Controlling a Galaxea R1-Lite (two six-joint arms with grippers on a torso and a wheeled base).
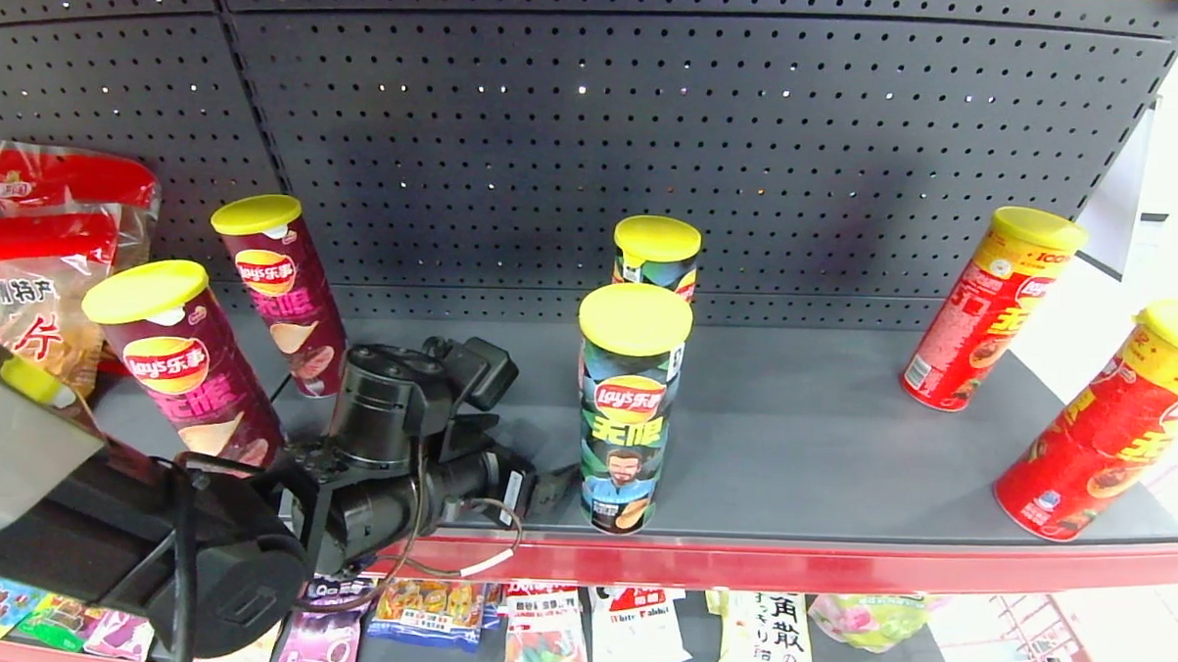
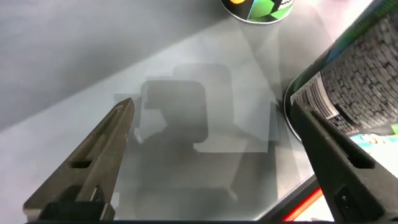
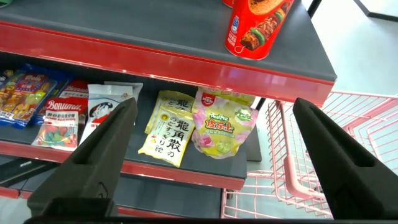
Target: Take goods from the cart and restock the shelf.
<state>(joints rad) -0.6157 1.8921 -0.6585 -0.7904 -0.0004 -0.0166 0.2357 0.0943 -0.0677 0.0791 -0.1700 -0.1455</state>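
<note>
Hovering low over the shelf (image 1: 820,447), the left gripper (image 2: 212,107) has its fingers (image 2: 99,155) spread wide with nothing between them. The green can (image 2: 360,81) stands upright just beside the outer face of one finger, close to its tip. Whether they touch cannot be told. A second green can (image 2: 258,7) stands well beyond the fingertips, toward the back panel. The near can looks already placed, so the step in hand is probably getting the arm clear of it.

The risk lies in that closeness. The can is tall and narrow and sits near the shelf's front lip. A sideways drift of the finger would likely tip it, and it could roll off the edge.

The right gripper (image 3: 214,102) is also wide apart and empty. Beyond its fingertips lie snack packs on the lower shelf, and the pink cart (image 3: 348,155) is off to one side. A red can (image 3: 258,25) stands above. Raising this arm carelessly could clip it.
</note>
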